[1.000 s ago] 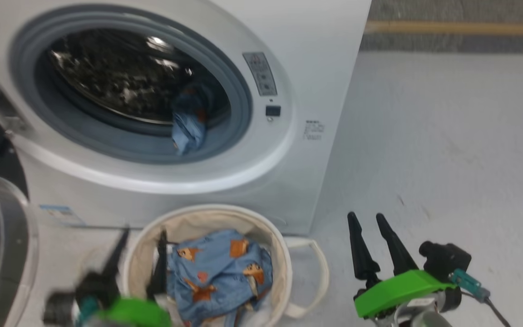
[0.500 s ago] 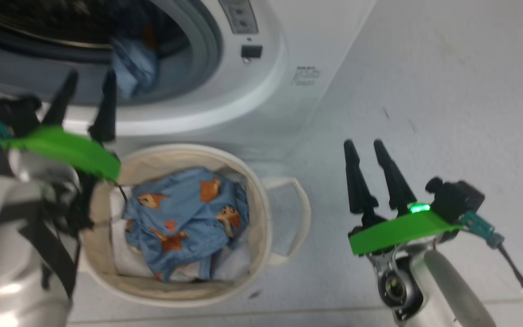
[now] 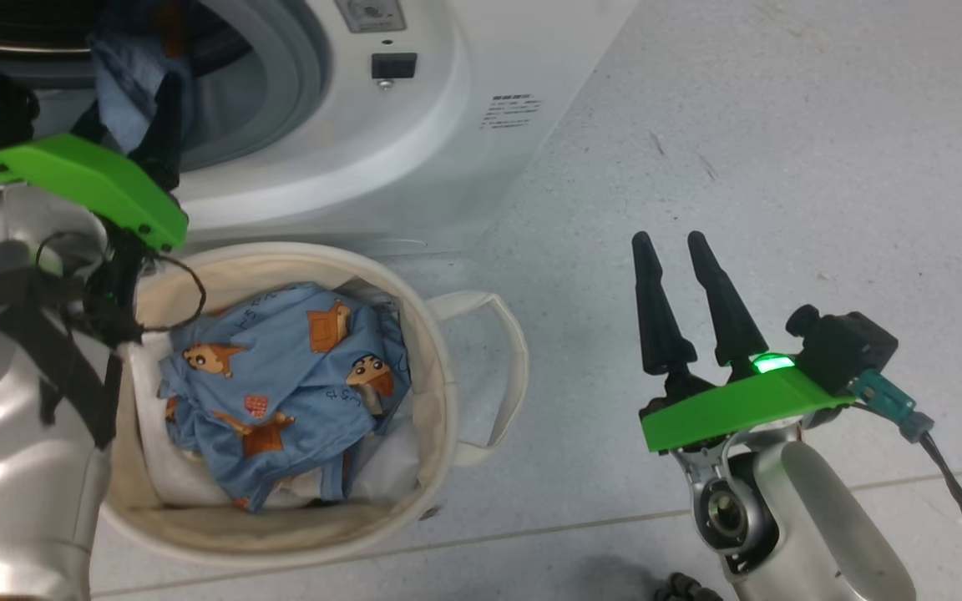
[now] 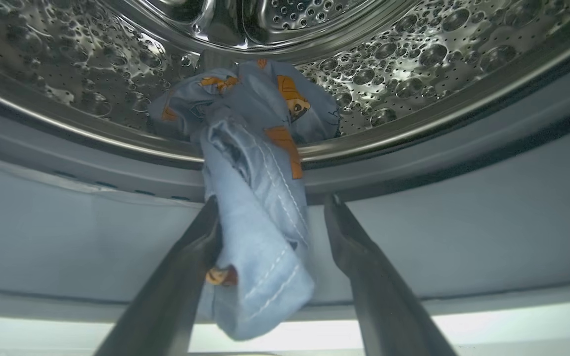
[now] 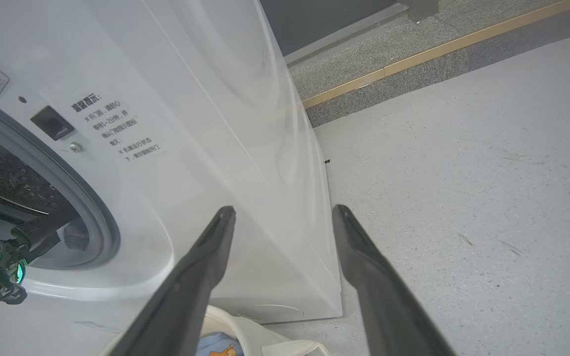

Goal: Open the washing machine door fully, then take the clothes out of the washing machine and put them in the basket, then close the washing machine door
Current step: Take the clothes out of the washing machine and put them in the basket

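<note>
1. Since a second ago, the left gripper point(image 4: 272, 199) has moved from the basket point(image 3: 441, 392) to the mouth of the washing machine point(image 3: 448, 142).
2. A light blue garment point(image 4: 255, 148), printed with orange-brown cartoon figures, hangs bunched from the steel drum point(image 4: 413, 54) over the grey seal point(image 4: 463, 207).
3. Another printed garment point(image 3: 281, 376) lies crumpled in the basket.
4. The left gripper's fingers stand parted either side of the hanging garment, one touching it.
5. The right gripper point(image 3: 667, 238) hovers over the floor point(image 3: 782, 167) beside the basket, fingers spread, empty.
</note>
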Robot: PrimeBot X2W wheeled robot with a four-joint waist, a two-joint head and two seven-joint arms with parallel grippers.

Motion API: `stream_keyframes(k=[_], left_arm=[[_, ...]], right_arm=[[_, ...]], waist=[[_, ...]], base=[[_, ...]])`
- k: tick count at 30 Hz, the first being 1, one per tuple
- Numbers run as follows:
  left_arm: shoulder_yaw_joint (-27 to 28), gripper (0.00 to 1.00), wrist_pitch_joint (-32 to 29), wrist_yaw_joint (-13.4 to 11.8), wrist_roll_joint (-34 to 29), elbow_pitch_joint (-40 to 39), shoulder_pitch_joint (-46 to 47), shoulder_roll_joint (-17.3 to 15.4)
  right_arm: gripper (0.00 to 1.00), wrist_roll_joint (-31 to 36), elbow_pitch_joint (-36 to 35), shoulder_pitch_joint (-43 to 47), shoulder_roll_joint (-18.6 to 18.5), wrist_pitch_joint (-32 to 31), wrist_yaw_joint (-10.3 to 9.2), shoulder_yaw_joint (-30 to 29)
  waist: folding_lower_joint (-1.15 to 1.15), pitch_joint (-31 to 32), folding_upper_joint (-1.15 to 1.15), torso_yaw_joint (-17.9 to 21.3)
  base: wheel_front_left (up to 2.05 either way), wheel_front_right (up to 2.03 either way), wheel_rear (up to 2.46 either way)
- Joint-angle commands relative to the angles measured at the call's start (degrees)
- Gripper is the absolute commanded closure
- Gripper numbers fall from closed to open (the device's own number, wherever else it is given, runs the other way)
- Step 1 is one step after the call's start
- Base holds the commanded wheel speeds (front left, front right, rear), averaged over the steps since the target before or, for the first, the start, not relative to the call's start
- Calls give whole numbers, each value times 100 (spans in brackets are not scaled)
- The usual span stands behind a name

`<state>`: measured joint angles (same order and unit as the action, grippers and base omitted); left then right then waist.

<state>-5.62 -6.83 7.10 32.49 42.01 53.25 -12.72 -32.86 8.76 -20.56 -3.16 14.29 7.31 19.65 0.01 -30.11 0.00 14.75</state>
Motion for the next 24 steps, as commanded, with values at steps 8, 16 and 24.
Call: stream_keyframes(k=[8,16,24], left_arm=[[-305,0,173,36,46,417,644,-136],[-634,100,619,37,-111,686,830,-226],[-697,100,1538,38,-155,810,788,-326]], right_arm=[[0,-15,-253,-50,28,71,18,121],[0,-52,-281,-119,28,71,18,73],[0,18,-209,-96,28,71,18,46]], waist=[[-1,-136,0,97],[-1,-177,0,97],[-1,116,0,-91]], base=[[0,0,0],[0,0,0],[0,0,0]])
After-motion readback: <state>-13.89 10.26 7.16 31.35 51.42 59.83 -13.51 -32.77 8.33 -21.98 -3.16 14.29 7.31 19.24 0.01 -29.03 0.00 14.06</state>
